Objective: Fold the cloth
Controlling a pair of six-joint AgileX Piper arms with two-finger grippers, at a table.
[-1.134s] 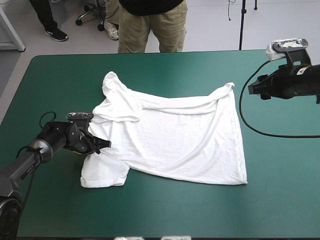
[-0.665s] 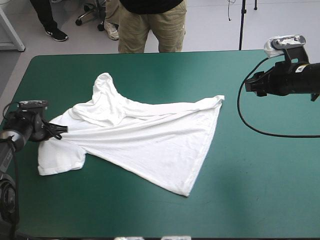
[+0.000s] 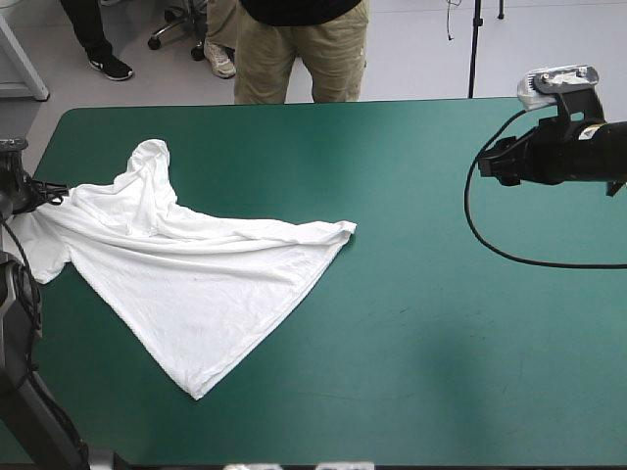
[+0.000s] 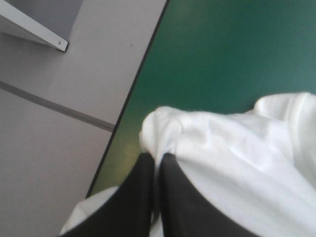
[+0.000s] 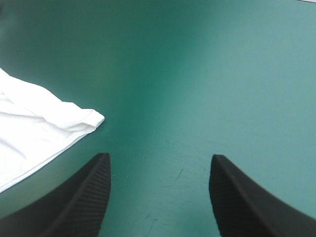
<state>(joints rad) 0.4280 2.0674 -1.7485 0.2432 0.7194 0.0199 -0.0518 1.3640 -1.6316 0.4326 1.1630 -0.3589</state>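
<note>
High view, T-shirt (image 3: 186,284): lay at the left of the frame as a rough, wrinkled triangle. One tip pointed at the lower middle and another reached toward the centre. A bunched hump sat at the upper left.
Extent: the white cloth ran to the left border of the frame, at or just over the edge of the teal-green cover (image 3: 441,323).
Left gripper (image 4: 157,157): black fingers all but closed, with a pinched fold of the T-shirt between them. In the high view it sat at the far left edge.
Right gripper (image 5: 158,158): fingers stood wide apart with nothing between them. It hung over bare cover at the upper right of the high view, well apart from the shirt. The nearest tip of the shirt showed ahead of it and to one side.
Handling, judged: light, limp and thin. It would drag and stretch along the pull rather than keep shape, and slide easily on the cover. No stiffness to push against.
Where to hold, judged: edges and corners, not the middle. The free tip toward the centre looked the best spot for the idle gripper.
Stage, judged: spreading not finished, no fold made.
</note>
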